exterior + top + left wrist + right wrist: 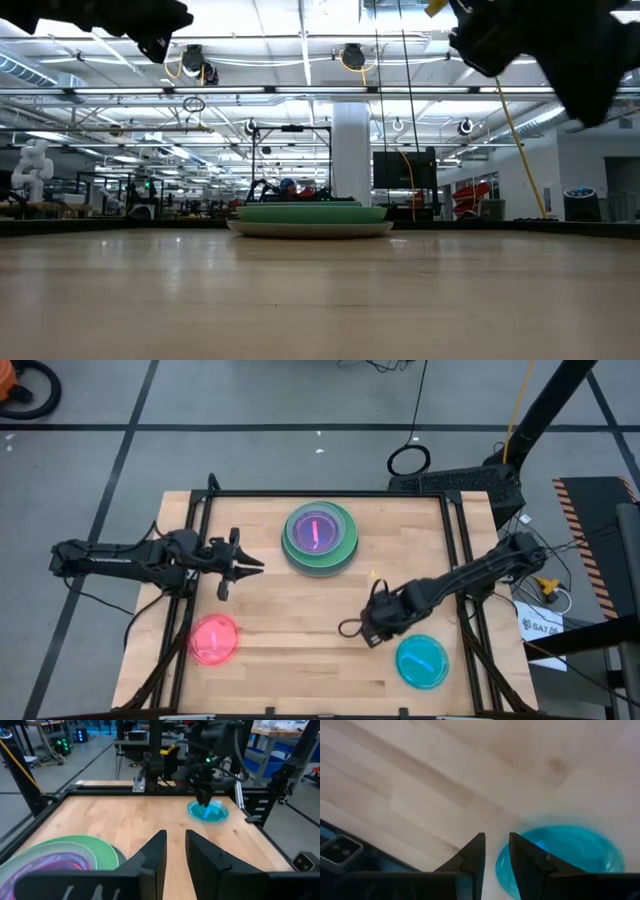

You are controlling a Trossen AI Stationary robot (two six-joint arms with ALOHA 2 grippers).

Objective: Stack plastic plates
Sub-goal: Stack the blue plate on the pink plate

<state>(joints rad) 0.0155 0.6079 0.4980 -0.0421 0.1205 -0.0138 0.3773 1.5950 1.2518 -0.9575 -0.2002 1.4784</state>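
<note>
A stack of plates (320,540) rests on the far middle of the table, large green and grey ones underneath, smaller ones with a pink streak on top; it also shows in the low view (310,215) and the left wrist view (65,857). A pink plate (213,639) lies flat near the front left. A translucent teal plate (422,661) lies flat near the front right. My left gripper (258,565) is part open and hovers left of the stack. My right gripper (370,635) is part open and hovers just left of the teal plate (565,852).
The table (300,610) is pale wood, bare between the plates. A dark metal frame (455,560) runs along its left, right and far edges. Cables and a stand base (450,480) sit beyond the far right corner.
</note>
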